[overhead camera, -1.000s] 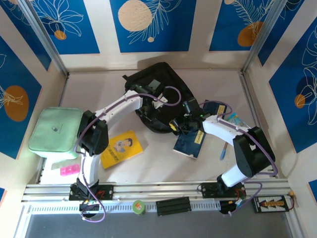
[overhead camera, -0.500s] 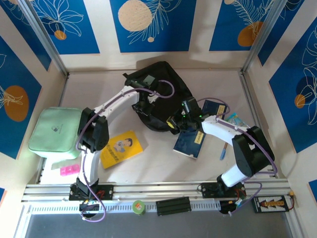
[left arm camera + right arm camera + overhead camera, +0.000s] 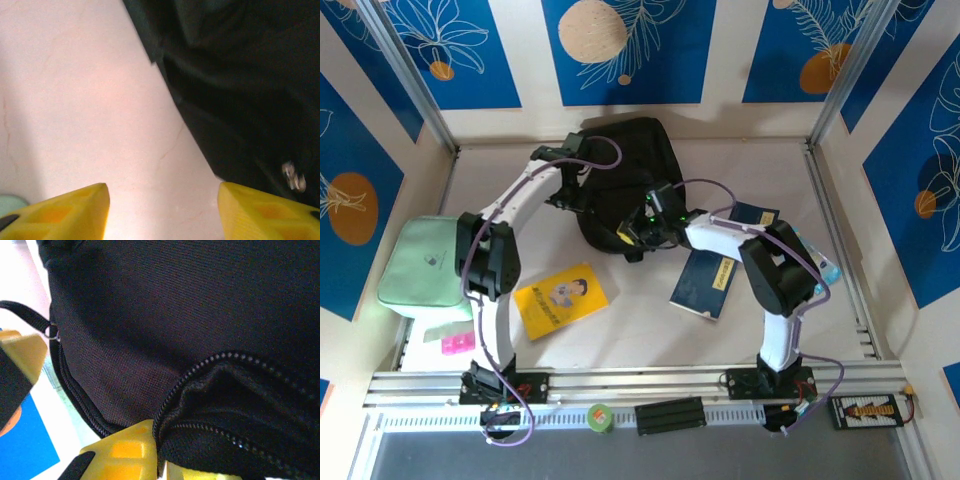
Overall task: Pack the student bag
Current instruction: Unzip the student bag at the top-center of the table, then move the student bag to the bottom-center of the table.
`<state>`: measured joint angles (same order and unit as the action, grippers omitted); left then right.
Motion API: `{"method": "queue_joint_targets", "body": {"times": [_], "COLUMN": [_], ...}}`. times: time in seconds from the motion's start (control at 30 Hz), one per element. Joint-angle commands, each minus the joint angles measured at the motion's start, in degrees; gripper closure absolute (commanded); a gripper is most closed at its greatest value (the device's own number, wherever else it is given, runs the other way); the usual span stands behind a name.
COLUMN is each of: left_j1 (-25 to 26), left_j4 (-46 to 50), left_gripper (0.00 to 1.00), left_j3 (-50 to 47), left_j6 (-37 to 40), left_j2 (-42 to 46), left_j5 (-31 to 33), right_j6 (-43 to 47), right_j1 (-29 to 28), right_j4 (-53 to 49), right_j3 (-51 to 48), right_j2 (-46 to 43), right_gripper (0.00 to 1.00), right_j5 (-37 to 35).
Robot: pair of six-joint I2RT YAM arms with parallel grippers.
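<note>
The black student bag (image 3: 635, 165) lies at the far middle of the table (image 3: 650, 335), and packing looks barely begun. The mint-green pouch (image 3: 425, 262), dark blue book (image 3: 705, 285) and yellow booklet (image 3: 560, 298) sit outside it. The left gripper (image 3: 162, 200) hovers at the bag's left edge, jaws spread and empty. The right gripper (image 3: 635, 235) noses into the zipper opening on the near side; whether it pinches the lip cannot be told.

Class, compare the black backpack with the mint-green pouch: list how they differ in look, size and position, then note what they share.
The student bag is black, the pouch mint green. The bag is larger than the pouch. The bag is rounded and slumped, the pouch a neat rectangle. The bag lies far-centre, the pouch at the left edge. Both rest on the table.
</note>
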<state>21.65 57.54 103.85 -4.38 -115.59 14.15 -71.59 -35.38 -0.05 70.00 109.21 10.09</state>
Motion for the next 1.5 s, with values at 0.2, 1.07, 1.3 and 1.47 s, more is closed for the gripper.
{"method": "queue_joint_targets", "body": {"times": [0.2,1.07,1.3,1.47], "left_j1": [-4.16,-18.68,-18.78,-18.61], "left_j4": [-3.58,-16.93,-17.57,-18.77], "left_gripper": [0.09,0.00,0.00,0.01], "left_j3": [-14.63,-38.72,-39.32,-40.30], "left_j6": [-12.59,-18.95,-18.03,-17.94], "left_j2": [20.95,44.06,43.94,42.95], "left_j5": [5.28,-13.39,-15.91,-19.54], "right_j6": [9.35,49.40,53.58,52.87], "right_j1": [-1.59,-23.74,-26.75,-26.38], "right_j4": [-8.96,-37.29,-43.88,-45.21], "right_j3": [11.21,23.33,28.00,23.63], "right_j2": [3.05,11.13,16.36,15.00], "right_gripper": [0.56,0.19,0.21,0.21], "right_j5": [-0.04,-22.01,-27.70,-32.54]}}
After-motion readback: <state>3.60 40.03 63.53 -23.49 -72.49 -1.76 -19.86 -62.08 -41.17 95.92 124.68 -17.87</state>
